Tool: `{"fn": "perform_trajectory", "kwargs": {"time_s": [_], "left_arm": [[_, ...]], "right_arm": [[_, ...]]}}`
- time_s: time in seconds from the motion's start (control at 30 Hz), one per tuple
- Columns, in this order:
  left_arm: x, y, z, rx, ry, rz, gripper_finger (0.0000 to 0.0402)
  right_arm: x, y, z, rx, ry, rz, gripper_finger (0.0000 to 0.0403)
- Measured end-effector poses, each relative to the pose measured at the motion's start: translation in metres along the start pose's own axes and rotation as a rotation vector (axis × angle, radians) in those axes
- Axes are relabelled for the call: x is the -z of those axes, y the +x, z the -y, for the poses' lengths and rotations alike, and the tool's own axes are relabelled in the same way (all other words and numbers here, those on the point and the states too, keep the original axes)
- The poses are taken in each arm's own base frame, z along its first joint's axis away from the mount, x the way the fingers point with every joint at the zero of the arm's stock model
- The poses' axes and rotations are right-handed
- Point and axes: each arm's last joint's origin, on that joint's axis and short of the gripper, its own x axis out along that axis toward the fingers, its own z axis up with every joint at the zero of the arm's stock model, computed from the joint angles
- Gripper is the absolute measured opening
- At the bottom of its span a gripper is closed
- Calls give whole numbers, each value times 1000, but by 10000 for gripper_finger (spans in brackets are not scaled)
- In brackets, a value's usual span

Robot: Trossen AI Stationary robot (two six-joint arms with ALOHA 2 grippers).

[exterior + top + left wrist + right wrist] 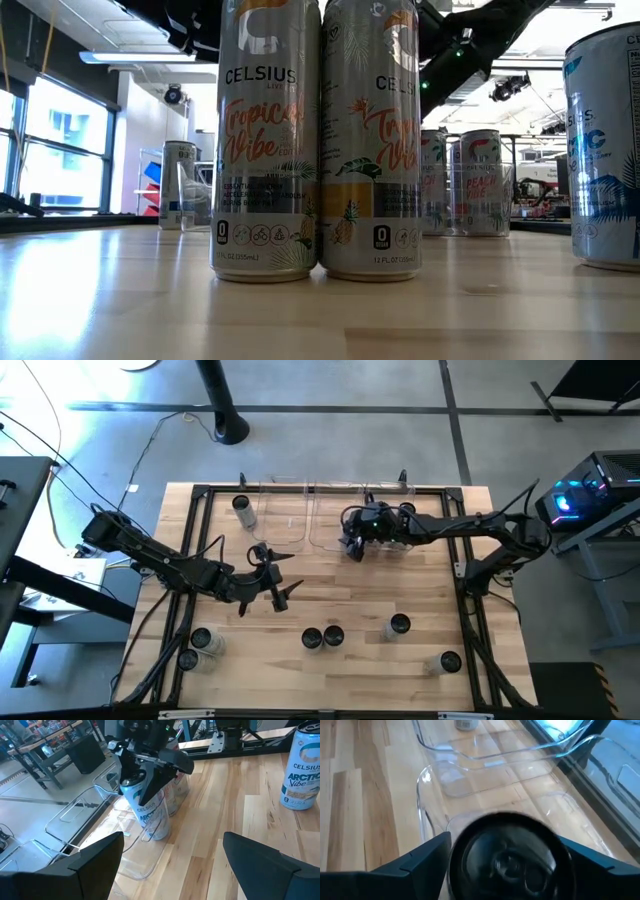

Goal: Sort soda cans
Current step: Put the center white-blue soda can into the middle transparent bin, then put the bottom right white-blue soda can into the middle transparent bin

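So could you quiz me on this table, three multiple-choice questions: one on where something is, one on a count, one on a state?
1. Where is the right gripper?
A. Over the clear bins at the table's far side
B. Over the front row of cans
C. Off the table

2. How many Tropical Vibe cans stand pressed side by side nearest the table-level camera?
A. One
B. Two
C. Four

3. What state is the left gripper in?
A. Clamped on a can
B. Gripping a bin's rim
C. Open and empty

Answers:
1 A: the right gripper hangs above the clear bins.
2 B: two Tropical Vibe cans touch.
3 C: the left gripper is spread over bare wood.
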Motion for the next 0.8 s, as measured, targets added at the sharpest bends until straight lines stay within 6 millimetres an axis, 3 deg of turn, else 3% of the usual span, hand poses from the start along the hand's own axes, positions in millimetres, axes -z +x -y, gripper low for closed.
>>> {"fn": "perform_trajectory", "kwargs": {"time_s": [0.27, 0.43, 0.6, 0.8], "left_arm": [[0, 0, 0, 0, 0, 0, 337], [1, 0, 0, 0, -14, -4, 337], [1, 0, 0, 1, -20, -5, 337], [1, 0, 0, 1, -29, -4, 337]], "right_arm": [[-37, -20, 2, -1, 1, 23, 306], [-68, -59, -8, -21, -47, 64, 306], [-75, -119, -53, -168, -187, 153, 306], [-41, -185, -119, -438, -301, 75, 306]]}}
